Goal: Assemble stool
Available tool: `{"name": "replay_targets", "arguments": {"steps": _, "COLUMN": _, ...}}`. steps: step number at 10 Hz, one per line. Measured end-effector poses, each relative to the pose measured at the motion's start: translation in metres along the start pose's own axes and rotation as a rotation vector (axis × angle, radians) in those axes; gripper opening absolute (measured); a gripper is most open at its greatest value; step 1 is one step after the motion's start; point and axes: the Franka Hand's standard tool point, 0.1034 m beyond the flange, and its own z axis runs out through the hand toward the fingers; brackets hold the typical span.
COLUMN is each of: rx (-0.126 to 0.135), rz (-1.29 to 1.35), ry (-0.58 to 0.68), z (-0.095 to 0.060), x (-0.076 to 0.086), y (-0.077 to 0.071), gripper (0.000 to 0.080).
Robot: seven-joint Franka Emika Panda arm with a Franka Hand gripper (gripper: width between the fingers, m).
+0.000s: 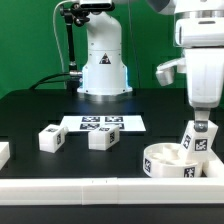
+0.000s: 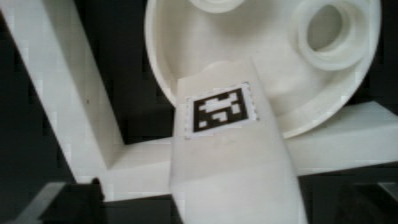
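My gripper (image 1: 203,126) is at the exterior view's right, open at a white stool leg (image 1: 199,141) that bears a marker tag. The leg leans tilted, with its lower end at the top of the round stool seat (image 1: 165,162) in the front right corner. In the wrist view the leg (image 2: 224,130) reaches over the seat's rim (image 2: 214,45), short of a round hole (image 2: 334,30) in the seat. The fingers show at the bottom corners there. Two more legs (image 1: 52,138) (image 1: 103,138) lie loose on the black table to the left.
The marker board (image 1: 100,124) lies flat behind the loose legs. A long white border rail (image 1: 90,190) runs along the table's front edge and shows beside the seat in the wrist view (image 2: 63,110). The robot's white base (image 1: 103,65) stands at the back.
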Motion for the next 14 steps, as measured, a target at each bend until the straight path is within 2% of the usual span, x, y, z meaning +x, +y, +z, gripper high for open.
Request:
{"name": "replay_targets", "arguments": {"steps": 2, "rx": 0.0, "rz": -0.138, "ry": -0.023, "z": 0.0046, "x": -0.0025, "y": -0.0012, "gripper": 0.0649}}
{"name": "replay_targets", "arguments": {"steps": 4, "rx": 0.002, "rz": -0.143, "ry": -0.027, "z": 0.0064, "x": -0.0034, "y": -0.0022, "gripper": 0.0649}}
{"name": "replay_targets", "arguments": {"steps": 5, "rx": 0.002, "rz": -0.142, "ry": -0.028, "z": 0.0064, "x": -0.0043, "y": -0.0018, "gripper": 0.0522}}
{"name": "replay_targets", "arguments": {"steps": 6, "rx": 0.002, "rz": -0.141, "ry": -0.028, "z": 0.0064, "x": -0.0047, "y": -0.0016, "gripper": 0.0522}}
{"name": "replay_targets", "arguments": {"steps": 7, "rx": 0.002, "rz": -0.139, "ry": -0.028, "z": 0.0064, "x": -0.0053, "y": -0.0015, "gripper": 0.0383}}
{"name": "replay_targets", "arguments": {"steps": 8, "rx": 0.002, "rz": -0.131, "ry": -0.028, "z": 0.0065, "x": -0.0057, "y": -0.0013, "gripper": 0.0338}}
{"name": "replay_targets", "arguments": {"steps": 11, "rx": 0.006, "rz": -0.042, "ry": -0.028, "z": 0.0069, "x": -0.0074, "y": -0.0017, "gripper": 0.0338}}
{"name": "replay_targets", "arguments": {"steps": 14, "rx": 0.025, "rz": 0.285, "ry": -0.04, "z": 0.0068, "x": -0.0072, "y": -0.0054, "gripper": 0.0338}}
